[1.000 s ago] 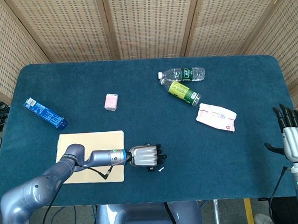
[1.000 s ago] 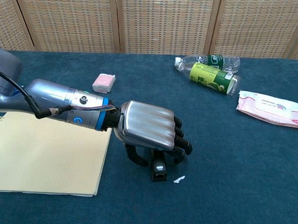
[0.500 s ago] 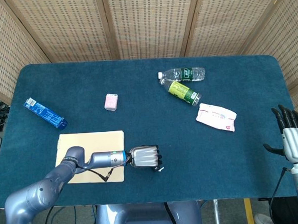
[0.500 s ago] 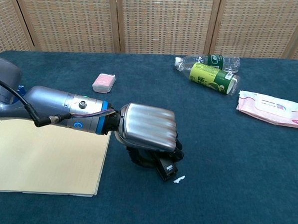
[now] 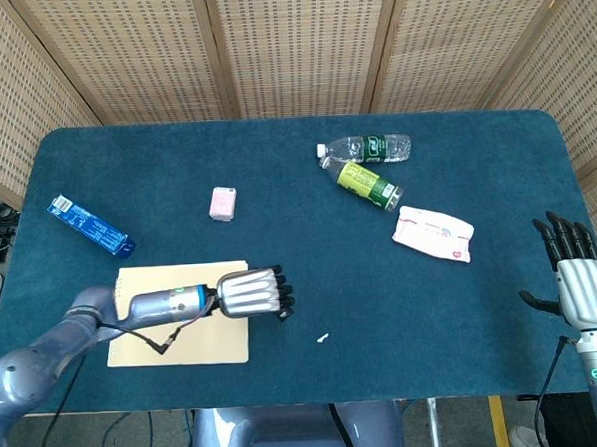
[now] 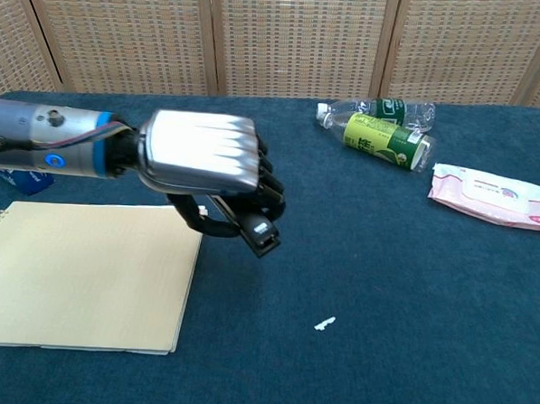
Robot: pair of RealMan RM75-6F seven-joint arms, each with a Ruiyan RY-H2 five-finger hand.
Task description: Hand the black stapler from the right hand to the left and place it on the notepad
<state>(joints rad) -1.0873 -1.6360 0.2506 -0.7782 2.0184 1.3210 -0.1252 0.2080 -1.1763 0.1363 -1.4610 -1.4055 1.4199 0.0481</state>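
My left hand (image 6: 204, 162) (image 5: 250, 294) grips the black stapler (image 6: 256, 230), whose end sticks out below the curled fingers. The hand hangs above the table beside the right edge of the yellow notepad (image 6: 76, 278) (image 5: 154, 341). In the head view the stapler is hidden under the hand. My right hand (image 5: 580, 284) stands at the table's right edge with its fingers spread and nothing in it; the chest view does not show it.
Two plastic bottles (image 5: 368, 165) lie at the back centre, a pink wipes pack (image 5: 434, 233) to their right. A small pink packet (image 5: 223, 202) and a blue box (image 5: 88, 225) lie on the left. A white scrap (image 6: 323, 324) lies on the cloth.
My left hand closed on the stapler, lifted it off the cloth and carried it left and up toward the notepad. The white scrap stayed where it lay. The right hand barely moved.
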